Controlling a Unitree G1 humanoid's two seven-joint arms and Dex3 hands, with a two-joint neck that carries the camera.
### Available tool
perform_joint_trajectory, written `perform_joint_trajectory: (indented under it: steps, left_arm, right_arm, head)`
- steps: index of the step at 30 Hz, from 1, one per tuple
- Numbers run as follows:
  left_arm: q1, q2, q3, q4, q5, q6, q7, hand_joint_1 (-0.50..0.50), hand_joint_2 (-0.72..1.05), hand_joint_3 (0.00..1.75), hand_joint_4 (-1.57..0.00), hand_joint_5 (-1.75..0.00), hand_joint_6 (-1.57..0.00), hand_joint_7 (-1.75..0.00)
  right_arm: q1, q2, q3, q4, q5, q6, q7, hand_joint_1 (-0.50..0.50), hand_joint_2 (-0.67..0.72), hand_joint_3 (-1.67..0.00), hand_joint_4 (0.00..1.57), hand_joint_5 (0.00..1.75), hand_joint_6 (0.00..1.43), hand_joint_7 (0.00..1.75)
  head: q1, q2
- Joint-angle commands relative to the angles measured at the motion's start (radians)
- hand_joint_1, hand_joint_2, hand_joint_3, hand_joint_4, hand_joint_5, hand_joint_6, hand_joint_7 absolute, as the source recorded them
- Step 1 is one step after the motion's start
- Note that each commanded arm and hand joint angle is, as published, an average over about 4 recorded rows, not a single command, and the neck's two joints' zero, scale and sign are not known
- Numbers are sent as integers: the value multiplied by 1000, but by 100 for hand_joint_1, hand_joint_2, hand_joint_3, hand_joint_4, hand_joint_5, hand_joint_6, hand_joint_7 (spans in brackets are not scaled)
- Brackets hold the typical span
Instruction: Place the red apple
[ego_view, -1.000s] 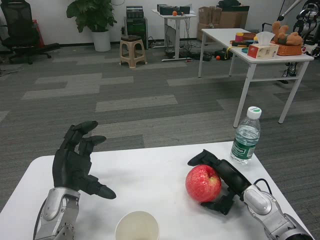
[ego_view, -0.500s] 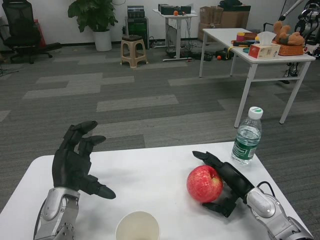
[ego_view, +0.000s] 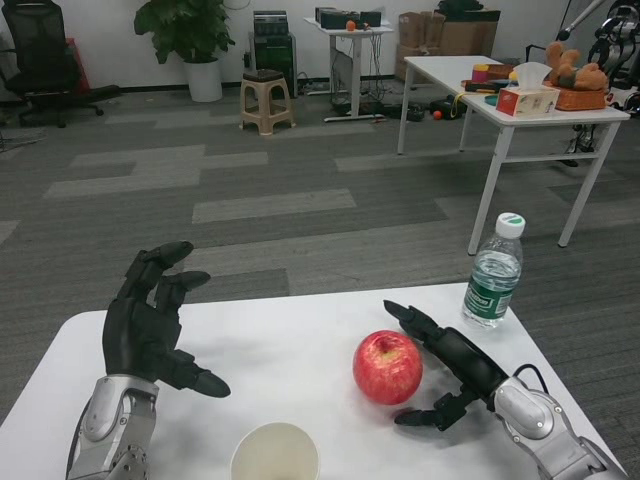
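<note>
Red apple (ego_view: 387, 367) sits on the white table (ego_view: 290, 350), right of centre, stem up. Right hand (ego_view: 447, 365) is just beside it on its right, fingers spread, not holding it; a small gap shows. Left hand (ego_view: 150, 325) is well apart, fingers spread, holding nothing. Right hand is nearer.

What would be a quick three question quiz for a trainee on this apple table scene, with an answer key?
1. True or false: the right hand grips the red apple.
2. Which stands nearest the table's right edge: A paper cup, B water bottle, C left hand?
3. Fill in: the red apple rests on the white ____.

Key: 1 false, its fingers are spread beside the apple; 2 B; 3 table.
</note>
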Motion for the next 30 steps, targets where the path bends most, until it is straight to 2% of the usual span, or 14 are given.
perform_joint_trajectory:
  steps: [1, 4, 10, 15, 17, 21, 25, 27, 30]
  left_arm:
    - [-2, 14, -1, 9, -3, -5, -6, -46, -37, 4, 0, -154, -37, -98]
    - [-2, 14, -1, 9, -3, -5, -6, -46, -37, 2, 0, -154, -37, -98]
    - [-2, 16, -1, 9, -3, -5, -6, -46, -37, 9, 0, -154, -37, -98]
    - [-2, 16, -1, 9, -3, -5, -7, -46, -37, 7, 0, -154, -37, -98]
    - [-2, 16, -1, 9, -3, -5, -8, -46, -37, 7, 0, -154, -37, -98]
    - [-2, 16, -1, 9, -3, -5, -8, -46, -37, 9, 0, -154, -37, -98]
    - [-2, 16, -1, 9, -3, -5, -8, -46, -37, 4, 0, -154, -37, -98]
    - [-2, 16, -1, 9, -3, -5, -8, -46, -37, 9, 0, -154, -37, -98]
    - [-2, 16, -1, 7, -3, -7, -8, -46, -37, 4, 0, -154, -37, -98]
  right_arm:
    - [8, -15, -2, -25, 2, 12, 4, -42, 12, -16, 3, 0, 0, 0]
    - [8, -17, -7, -40, 19, 11, 3, -42, 20, -10, 3, 0, 0, 0]
    - [8, -21, -24, -98, 63, 9, -7, -42, 31, -4, 3, 0, 0, 0]
    - [8, -27, -61, -168, 87, 9, -23, -42, 34, -8, 3, 0, 0, 0]
    - [8, -29, -80, -207, 105, 9, -37, -42, 38, -4, 3, 0, 0, 0]
    - [10, -34, -105, -273, 149, -1, -84, -42, 41, -8, 3, 0, 0, 0]
    - [8, -29, -109, -311, 223, -31, -141, -42, 44, 0, 0, 0, 0, 0]
    - [8, -27, -113, -324, 237, -36, -157, -42, 47, 0, 0, 0, 0, 0]
    - [8, -26, -119, -366, 274, -51, -201, -45, 49, -4, 0, 0, 0, 0]
  head:
    - [0, 0]
    - [1, -1]
    - [2, -3]
    - [7, 0]
    - [9, 2]
    - [10, 5]
    - [12, 9]
    - [12, 11]
    - [11, 13]
